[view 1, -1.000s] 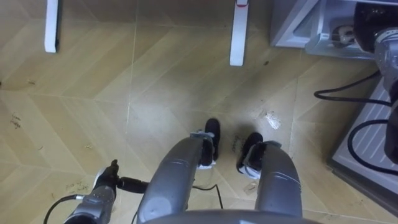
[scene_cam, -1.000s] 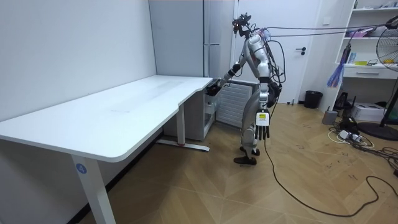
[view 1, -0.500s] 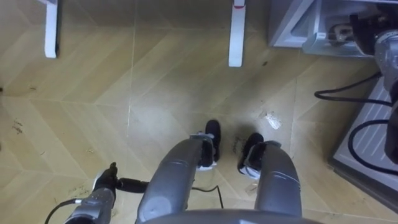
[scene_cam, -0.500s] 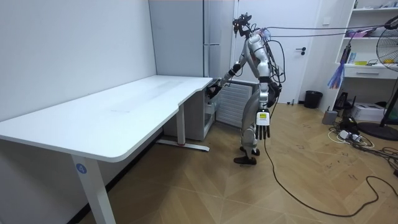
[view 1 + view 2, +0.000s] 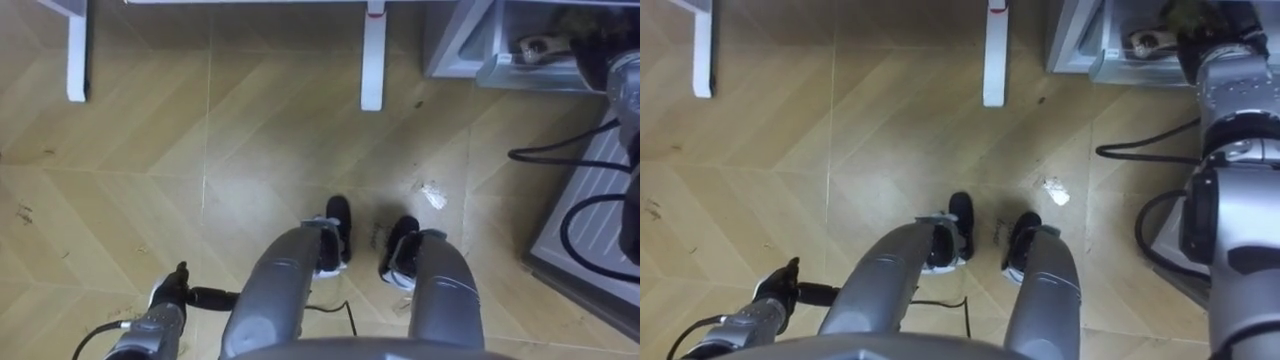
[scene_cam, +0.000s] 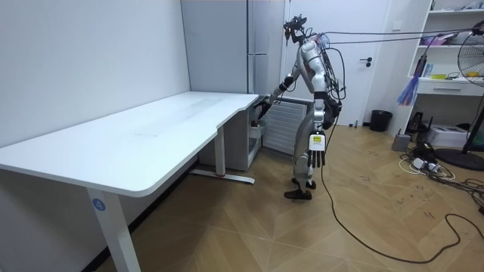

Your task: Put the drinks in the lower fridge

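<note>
Right robot hand (image 6: 260,107) down at the open lower fridge drawer, grip can't tell; left robot hand (image 6: 318,153) hangs idle, fingers apart.

Floor (image 5: 250,150): pale herringbone wood. Standing on it: white desk (image 6: 151,136) on flat white feet (image 5: 372,60); grey fridge (image 6: 227,53) beside the desk; black bin (image 6: 380,120) by the far wall. Lying on it: one small white scrap (image 5: 433,194).
</note>
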Robot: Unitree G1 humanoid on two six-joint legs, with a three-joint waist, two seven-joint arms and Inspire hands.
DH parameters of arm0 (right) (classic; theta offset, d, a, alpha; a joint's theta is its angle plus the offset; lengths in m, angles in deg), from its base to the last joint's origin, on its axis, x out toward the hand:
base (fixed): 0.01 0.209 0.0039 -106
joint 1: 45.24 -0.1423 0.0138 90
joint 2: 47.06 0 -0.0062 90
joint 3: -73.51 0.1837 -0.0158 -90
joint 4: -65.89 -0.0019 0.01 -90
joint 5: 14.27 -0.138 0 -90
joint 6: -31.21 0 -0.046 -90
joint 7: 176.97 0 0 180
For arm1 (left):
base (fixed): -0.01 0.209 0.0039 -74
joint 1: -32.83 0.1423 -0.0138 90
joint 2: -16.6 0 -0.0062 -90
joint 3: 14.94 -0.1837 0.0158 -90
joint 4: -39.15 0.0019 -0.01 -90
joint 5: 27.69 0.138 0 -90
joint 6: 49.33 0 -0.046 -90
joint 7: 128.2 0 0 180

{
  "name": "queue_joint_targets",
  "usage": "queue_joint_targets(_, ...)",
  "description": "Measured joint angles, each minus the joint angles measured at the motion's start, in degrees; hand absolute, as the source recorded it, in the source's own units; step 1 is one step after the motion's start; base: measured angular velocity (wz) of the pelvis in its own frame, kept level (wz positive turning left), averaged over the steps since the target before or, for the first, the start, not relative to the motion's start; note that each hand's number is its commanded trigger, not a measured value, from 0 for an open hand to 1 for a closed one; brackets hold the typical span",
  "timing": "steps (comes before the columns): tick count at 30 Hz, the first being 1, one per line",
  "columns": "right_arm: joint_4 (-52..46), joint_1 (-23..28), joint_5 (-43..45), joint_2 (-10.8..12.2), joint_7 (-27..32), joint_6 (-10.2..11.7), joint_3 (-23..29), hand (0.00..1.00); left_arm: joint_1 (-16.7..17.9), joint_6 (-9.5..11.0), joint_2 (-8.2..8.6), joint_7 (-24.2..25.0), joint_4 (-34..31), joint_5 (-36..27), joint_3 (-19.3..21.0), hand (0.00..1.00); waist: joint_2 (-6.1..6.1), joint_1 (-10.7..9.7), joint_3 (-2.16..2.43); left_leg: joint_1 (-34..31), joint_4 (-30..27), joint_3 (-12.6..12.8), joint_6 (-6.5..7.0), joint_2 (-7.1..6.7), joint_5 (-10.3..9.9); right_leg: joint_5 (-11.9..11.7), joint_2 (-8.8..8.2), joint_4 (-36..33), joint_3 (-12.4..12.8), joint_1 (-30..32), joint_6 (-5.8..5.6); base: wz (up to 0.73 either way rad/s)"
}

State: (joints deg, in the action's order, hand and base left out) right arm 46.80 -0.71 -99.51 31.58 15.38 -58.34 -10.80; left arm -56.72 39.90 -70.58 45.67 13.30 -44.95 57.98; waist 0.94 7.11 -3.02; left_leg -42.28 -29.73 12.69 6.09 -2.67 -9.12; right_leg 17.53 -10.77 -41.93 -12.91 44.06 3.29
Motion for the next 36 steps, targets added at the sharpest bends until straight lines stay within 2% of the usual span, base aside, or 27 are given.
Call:
queue_joint_targets(7, 0.23, 2.46, 0.02, 0.03, 0.00, 0.01, -0.31, 0.00, -0.13, 0.46, 0.05, 0.16, -0.05, -0.03, 0.02, 0.00, 0.11, 0.96, -0.04, 4.65, 3.56, 0.90, 0.03, -0.15, 0.63, -0.69, 0.37, 3.35, 0.04, -4.03, -0.45, -0.05)
queue_joint_targets(13, 0.38, 4.42, 0.52, 0.03, -1.53, -0.44, -1.19, 0.00, -0.85, 0.83, -0.03, 1.39, -0.07, 1.42, 0.24, 0.00, 0.01, 0.91, -0.10, 6.77, 4.02, 1.03, 0.03, -0.11, 0.62, -0.84, 0.55, 4.56, -0.06, -6.52, -0.72, -0.02)
queue_joint_targets(17, 0.39, 6.52, 0.46, 0.03, -3.44, -1.13, -2.20, 0.00, -0.85, 0.87, -0.87, 2.18, -0.01, 1.19, 0.27, 0.00, -0.02, 0.71, -0.12, 8.34, 4.34, 0.33, 0.02, 0.16, 0.60, -0.89, 0.94, 6.35, -1.40, -9.30, -0.82, 0.08)
queue_joint_targets(20, 0.38, 9.01, 0.51, 0.29, -5.27, -1.31, -2.18, 0.00, -0.51, 0.59, -1.01, 3.06, -0.01, 1.13, 0.28, 0.00, -0.22, 0.70, -0.23, 10.28, 4.60, -0.20, 0.02, 0.07, 0.59, -0.89, 1.09, 7.25, -1.78, -11.74, -1.05, 0.07)
queue_joint_targets(23, 0.38, 11.67, 0.65, 0.94, -6.87, -1.80, -2.19, 0.00, -0.41, 0.69, -1.06, 3.28, 0.02, 1.60, 1.90, 0.00, -1.04, 0.68, -0.52, 13.34, 5.35, -0.31, -0.04, 0.01, 0.54, -0.89, 1.27, 8.23, -1.82, -14.93, -1.28, 0.00)
queue_joint_targets(26, 0.34, 13.82, 1.34, 1.42, -8.38, -1.81, -2.22, 0.00, -0.27, 0.74, -1.23, 3.37, -0.01, 1.78, 2.62, 0.00, -1.61, 0.36, -0.46, 15.02, 5.30, -0.54, -0.19, 0.02, 0.26, -0.81, 1.39, 8.54, -1.87, -16.89, -1.41, 0.00)
queue_joint_targets(28, 0.30, 16.02, 2.59, 1.68, -9.82, -1.76, -2.31, 0.00, 0.15, 0.72, -1.32, 3.38, 0.10, 1.40, 3.52, 0.00, -1.72, -0.44, -0.37, 16.85, 5.16, -1.38, -0.29, 0.39, -0.56, -0.92, 2.13, 9.72, -2.30, -19.40, -1.55, 0.00)
queue_joint_targets(30, 0.32, 17.76, 3.07, 1.69, -10.41, -1.69, -2.34, 0.00, 0.50, 0.73, -1.33, 3.39, 0.08, 1.10, 4.08, 0.00, -2.02, -0.55, -0.13, 18.09, 4.83, -1.58, -0.33, 0.65, -1.14, -0.98, 2.40, 10.25, -2.63, -21.02, -1.60, -0.03)
queue_joint_targets(31, 0.34, 18.84, 3.32, 1.68, -10.67, -1.62, -2.31, 0.00, 0.79, 0.72, -1.34, 3.42, 0.15, 1.10, 4.64, 0.00, -2.28, -0.64, 0.20, 18.65, 4.35, -1.58, -0.38, 0.89, -1.55, -1.00, 2.64, 10.39, -2.61, -21.79, -1.62, -0.07)
queue_joint_targets(32, 0.35, 19.36, 3.47, 1.68, -10.74, -1.59, -2.32, 0.00, 0.94, 0.74, -1.39, 3.43, 0.20, 1.08, 4.84, 0.00, -2.36, -0.69, 0.30, 18.91, 3.95, -1.59, -0.41, 1.06, -1.81, -0.99, 2.81, 10.46, -2.60, -22.24, -1.62, -0.08)
queue_joint_targets(33, 0.34, 20.72, 3.51, 1.68, -11.03, -1.53, -2.32, 0.00, 1.38, 0.75, -1.41, 3.44, 0.20, 1.10, 5.36, 0.00, -2.54, -0.68, 1.09, 19.09, 3.52, -1.71, -0.48, 1.20, -2.10, -0.99, 3.05, 10.50, -2.43, -22.61, -1.62, -0.07)
queue_joint_targets(34, 0.34, 21.78, 3.58, 1.68, -11.21, -1.18, -2.31, 0.00, 1.75, 0.74, -1.41, 3.44, 0.17, 1.10, 5.62, 0.00, -2.53, -0.67, 1.52, 19.45, 3.12, -1.74, -0.47, 1.37, -2.37, -1.00, 3.22, 10.57, -2.38, -23.11, -1.63, -0.08)
queue_joint_targets(36, 0.33, 22.78, 4.52, 1.95, -11.11, -0.67, -2.31, 0.00, 2.41, 0.73, -1.45, 3.43, 0.29, 1.09, 5.64, 0.00, -2.27, -0.74, 1.90, 19.92, 2.90, -1.74, -0.52, 1.54, -2.58, -1.14, 3.55, 10.69, -1.97, -23.50, -1.69, -0.11)
